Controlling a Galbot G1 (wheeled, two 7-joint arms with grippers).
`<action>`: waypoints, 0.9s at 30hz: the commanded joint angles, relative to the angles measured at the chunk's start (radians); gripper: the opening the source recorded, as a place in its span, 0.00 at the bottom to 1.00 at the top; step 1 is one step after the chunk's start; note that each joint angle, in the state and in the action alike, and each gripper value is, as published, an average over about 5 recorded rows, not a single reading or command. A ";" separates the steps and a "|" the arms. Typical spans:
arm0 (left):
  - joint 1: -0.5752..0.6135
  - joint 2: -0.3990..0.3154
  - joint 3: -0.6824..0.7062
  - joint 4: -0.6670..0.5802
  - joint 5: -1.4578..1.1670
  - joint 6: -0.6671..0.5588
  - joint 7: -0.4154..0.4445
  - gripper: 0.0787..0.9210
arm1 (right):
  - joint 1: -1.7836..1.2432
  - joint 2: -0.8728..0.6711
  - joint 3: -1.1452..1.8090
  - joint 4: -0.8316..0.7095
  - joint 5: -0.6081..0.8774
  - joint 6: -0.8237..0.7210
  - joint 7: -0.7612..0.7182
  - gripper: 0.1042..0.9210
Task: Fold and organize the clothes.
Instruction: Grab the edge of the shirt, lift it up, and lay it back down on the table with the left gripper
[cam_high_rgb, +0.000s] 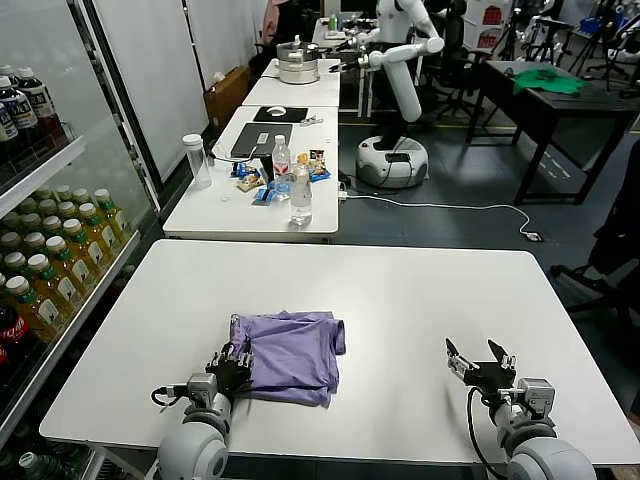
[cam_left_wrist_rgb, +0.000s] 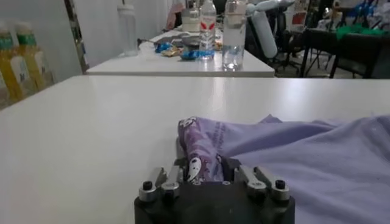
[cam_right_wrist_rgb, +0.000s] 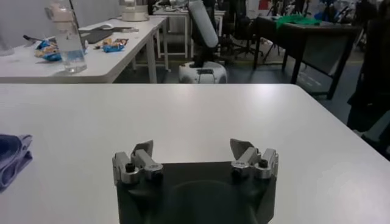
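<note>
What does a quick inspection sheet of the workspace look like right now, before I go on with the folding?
Surface: white table, bare apart from the shirt.
Job's things: one lavender T-shirt, partly folded and rumpled, near the robot's left front edge; a printed corner shows at the left pincer.
Clutter: nothing seen on the work table.
Grippers: left pincer at the shirt's left edge, fingers around a fold of fabric; right pincer open over bare table, apart from the shirt.
Cables: a thin black lead by the left wrist; white cable on the floor beyond.
Surroundings: drinks cooler on the left; second table with bottles and snacks; another robot behind.
</note>
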 joint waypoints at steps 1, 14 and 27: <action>-0.002 0.007 -0.117 -0.034 -0.342 -0.013 0.008 0.30 | -0.004 0.005 0.003 0.004 0.000 0.000 0.001 0.88; -0.013 0.262 -0.493 -0.191 -0.636 0.059 0.039 0.05 | -0.012 0.011 0.006 0.023 0.001 0.002 0.000 0.88; -0.045 0.320 -0.294 -0.326 -0.365 0.144 0.063 0.05 | -0.017 0.037 -0.001 0.045 -0.001 0.006 -0.001 0.88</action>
